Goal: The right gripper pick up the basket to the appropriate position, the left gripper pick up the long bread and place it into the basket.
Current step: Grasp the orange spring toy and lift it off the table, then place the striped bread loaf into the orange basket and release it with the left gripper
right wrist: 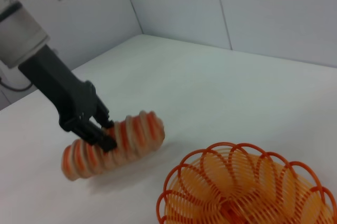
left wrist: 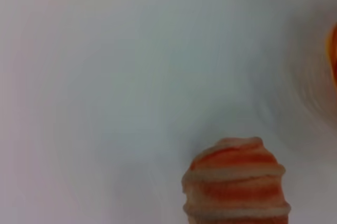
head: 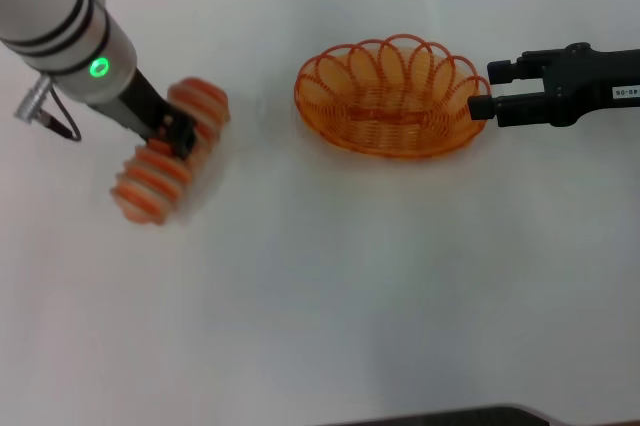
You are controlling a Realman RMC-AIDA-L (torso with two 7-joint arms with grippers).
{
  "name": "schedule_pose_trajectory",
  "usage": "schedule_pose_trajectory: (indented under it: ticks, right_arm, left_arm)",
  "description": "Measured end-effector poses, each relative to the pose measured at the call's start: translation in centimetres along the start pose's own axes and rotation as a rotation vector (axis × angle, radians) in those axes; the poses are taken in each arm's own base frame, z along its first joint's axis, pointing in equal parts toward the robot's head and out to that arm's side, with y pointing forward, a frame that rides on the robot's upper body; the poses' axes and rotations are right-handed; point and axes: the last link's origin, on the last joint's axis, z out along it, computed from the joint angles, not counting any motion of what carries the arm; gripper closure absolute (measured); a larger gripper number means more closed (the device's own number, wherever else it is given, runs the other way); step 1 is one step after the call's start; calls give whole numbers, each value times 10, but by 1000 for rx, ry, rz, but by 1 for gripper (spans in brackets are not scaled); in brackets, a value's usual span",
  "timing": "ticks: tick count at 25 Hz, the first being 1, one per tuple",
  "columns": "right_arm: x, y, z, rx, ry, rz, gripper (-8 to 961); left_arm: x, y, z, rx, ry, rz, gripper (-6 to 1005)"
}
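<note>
Left gripper (head: 178,136) is pinching the long bread (head: 170,166) mid-length; right gripper (head: 487,93) is open beside the basket (head: 390,98) rim.

Left tool (right wrist: 102,134) comes down from the upper left of the frame, clamped around the middle of the long bread (right wrist: 113,145). Basket (right wrist: 242,187) sits lower right on the white table (right wrist: 221,92), apart from the bread.

Light: bright, even, overhead; worktop (head: 330,286) near washed out.
Shadows: faint, soft under basket (head: 390,96).
Blur: bread (head: 170,151) smeared in head view; left wrist view soft throughout.
Sharpest: right wrist view.
</note>
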Motion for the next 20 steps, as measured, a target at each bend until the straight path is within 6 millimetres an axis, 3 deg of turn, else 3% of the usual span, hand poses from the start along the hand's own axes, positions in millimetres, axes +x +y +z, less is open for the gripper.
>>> schedule_pose_trajectory:
  ticks: [9,14,20]
  right_arm:
    - [4,-1,-6,8,-25,26,215]
    - [9,1,-12,6,-39,53,215]
    - [17,4,-23,-3,-65,86,216]
  left_arm:
    - [35,-14,-34,30,210,256,689]
    - [69,8,-45,-8,343,489,727]
    - [92,39,-32,-49,348,787,754]
